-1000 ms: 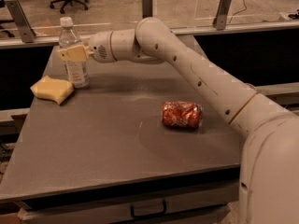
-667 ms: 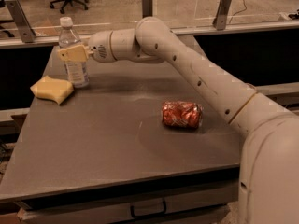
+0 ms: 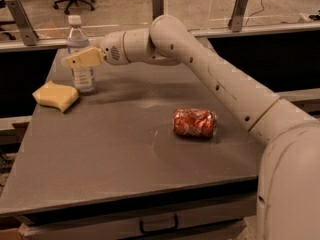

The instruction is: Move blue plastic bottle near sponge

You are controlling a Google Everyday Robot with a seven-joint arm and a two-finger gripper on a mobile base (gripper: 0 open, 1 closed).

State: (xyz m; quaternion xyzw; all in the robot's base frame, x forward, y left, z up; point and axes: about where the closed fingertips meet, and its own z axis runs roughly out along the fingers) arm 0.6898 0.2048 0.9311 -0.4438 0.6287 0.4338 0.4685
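The blue plastic bottle [image 3: 80, 59], clear with a white cap, stands upright at the table's far left. The pale yellow sponge [image 3: 55, 95] lies just left of and in front of it, a small gap apart. My gripper [image 3: 81, 59] reaches in from the right at the height of the bottle's middle, and its cream-coloured end crosses in front of the bottle's body. The white arm [image 3: 200, 64] stretches back across the table to the right.
A crushed red soda can [image 3: 195, 123] lies on its side right of the table's middle. The grey table [image 3: 110, 154] has a drawer handle under its front edge. Behind the table run a rail with posts and a floor with office chairs.
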